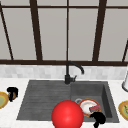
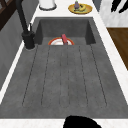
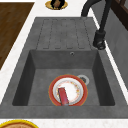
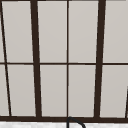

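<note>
A red-rimmed white plate point(image 1: 86, 106) lies in the sink basin point(image 1: 106, 100) with a red block point(image 1: 95, 108) on it. From the right side the plate point(image 3: 75, 88) and block point(image 3: 63, 96) lie near the drain. My right hand point(image 1: 98, 118) hovers at the basin's front edge, just in front of the block, with straight fingers point(image 2: 117, 5) holding nothing. My left hand point(image 1: 11, 92) is over the left counter at a yellow plate point(image 1: 2, 100), curled round a small brown thing point(image 1: 14, 95). The right side view shows that hand point(image 3: 57, 3) far back over the plate.
A big red ball point(image 1: 67, 115) shows in front of the sink in the front view only. A black faucet point(image 1: 68, 72) rises behind the sink. The drainboard point(image 2: 65, 75) fills the sink's left half. On the right counter sit a yellow plate point(image 1: 123, 108) and a white container point(image 1: 125, 83).
</note>
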Robot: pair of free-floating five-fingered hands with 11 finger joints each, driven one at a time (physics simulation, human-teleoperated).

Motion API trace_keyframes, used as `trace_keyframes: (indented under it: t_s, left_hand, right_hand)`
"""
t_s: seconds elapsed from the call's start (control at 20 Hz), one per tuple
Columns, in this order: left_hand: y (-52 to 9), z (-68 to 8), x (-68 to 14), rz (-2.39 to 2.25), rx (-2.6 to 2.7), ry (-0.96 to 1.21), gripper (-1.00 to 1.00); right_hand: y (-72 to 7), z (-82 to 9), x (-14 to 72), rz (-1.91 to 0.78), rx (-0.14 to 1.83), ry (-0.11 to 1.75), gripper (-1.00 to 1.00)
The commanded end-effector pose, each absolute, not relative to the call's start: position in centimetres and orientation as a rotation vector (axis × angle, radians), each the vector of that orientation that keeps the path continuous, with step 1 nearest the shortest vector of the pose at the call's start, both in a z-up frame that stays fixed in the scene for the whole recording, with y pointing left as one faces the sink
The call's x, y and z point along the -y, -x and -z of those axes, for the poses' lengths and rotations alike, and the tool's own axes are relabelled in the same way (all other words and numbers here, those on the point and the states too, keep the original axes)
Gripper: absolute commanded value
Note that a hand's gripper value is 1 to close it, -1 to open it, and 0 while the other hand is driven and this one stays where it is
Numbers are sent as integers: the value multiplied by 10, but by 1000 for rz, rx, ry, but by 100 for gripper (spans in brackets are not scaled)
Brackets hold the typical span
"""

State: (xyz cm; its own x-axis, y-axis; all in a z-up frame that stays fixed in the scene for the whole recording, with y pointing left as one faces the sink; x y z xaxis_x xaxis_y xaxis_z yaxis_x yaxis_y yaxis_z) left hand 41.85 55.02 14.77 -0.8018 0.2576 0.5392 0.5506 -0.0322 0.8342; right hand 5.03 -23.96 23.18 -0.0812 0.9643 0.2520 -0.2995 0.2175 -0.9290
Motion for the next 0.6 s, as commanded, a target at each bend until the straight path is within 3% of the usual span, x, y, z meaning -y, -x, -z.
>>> trace_keyframes:
  t_s: [0.0, 0.55]
  left_hand:
    - [-418, -140, -581, 1915, 2031, 865, 100]
    - [-418, -113, -658, 1726, 2248, 889, 100]
  right_hand:
    - [-50, -232, 240, -1238, 1178, 762, 0]
    - [-50, -232, 240, -1238, 1178, 762, 0]
